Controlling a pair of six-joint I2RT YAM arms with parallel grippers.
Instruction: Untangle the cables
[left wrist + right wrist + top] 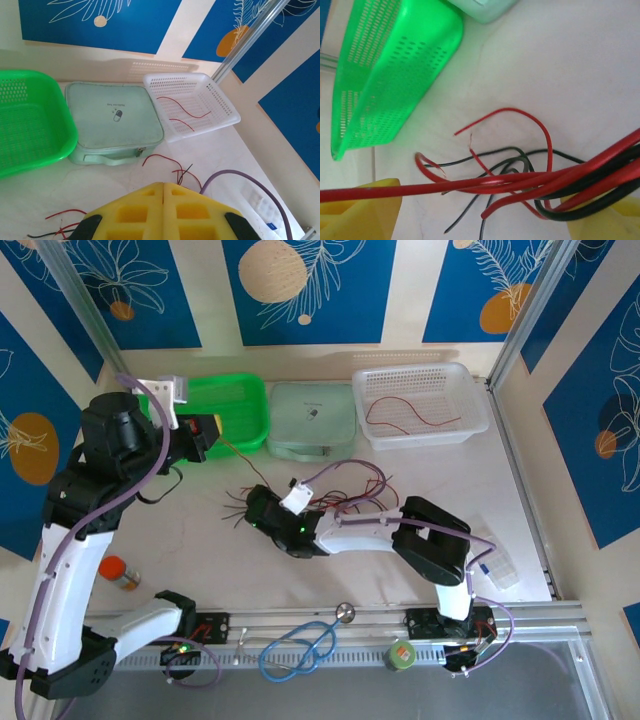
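Observation:
The cables (345, 495) are a loose tangle of thin red and black wires in the middle of the table. My right gripper (250, 510) lies low at the tangle's left end. It is open, and in the right wrist view several red and black cables (520, 175) pass between its yellow fingers (360, 210). One taut red cable (238, 462) runs up from the pile to my left gripper (205, 432), which is raised beside the green basket. In the left wrist view its yellow pads (135, 210) are pressed together. Two red cables (410, 420) lie in the white basket.
A green basket (235, 405), a mint zip pouch (312, 420) and a white basket (470, 410) stand along the back. Near the front lie an orange bottle (118, 573), a blue stethoscope (300, 645), a green round lid (402, 655) and a clear plastic piece (500, 570).

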